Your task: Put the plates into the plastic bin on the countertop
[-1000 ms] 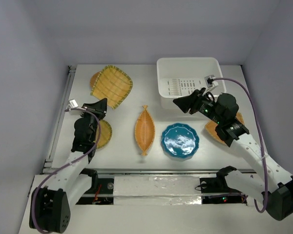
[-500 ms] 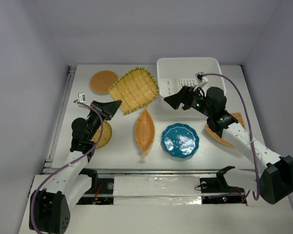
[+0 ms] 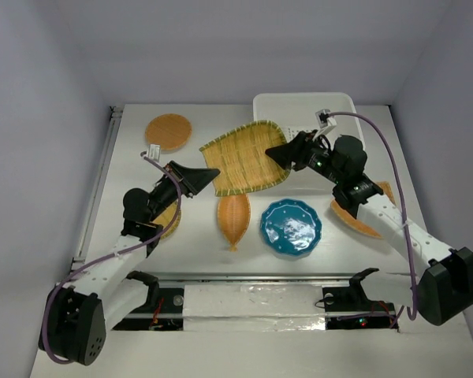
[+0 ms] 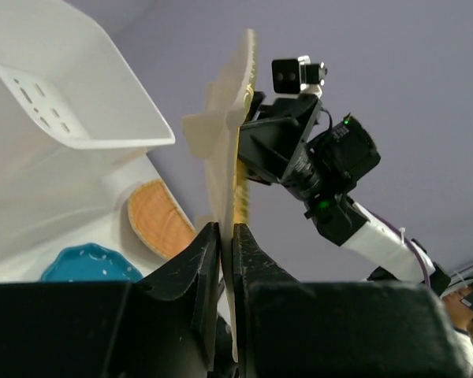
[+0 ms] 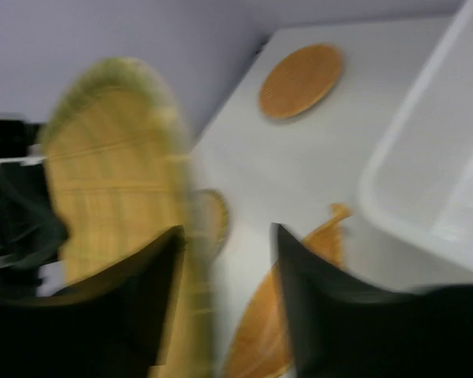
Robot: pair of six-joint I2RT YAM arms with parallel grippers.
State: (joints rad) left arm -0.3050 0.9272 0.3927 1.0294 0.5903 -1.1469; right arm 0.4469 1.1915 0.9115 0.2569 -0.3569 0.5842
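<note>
Here, white countertop (image 3: pixel 126 153) with metal rail (image 3: pixel 95 197), between plain lavender-grey walls (image 3: pixel 221 47).

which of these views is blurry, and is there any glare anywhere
Right wrist view: heavy motion blur, the large fan-shaped woven yellow plate smeared. Left wrist view: sharp, though the left hand is a dark silhouette. Top external view: sharp, evenly lit, white glare patches on the glossy teal scalloped plate.
</note>
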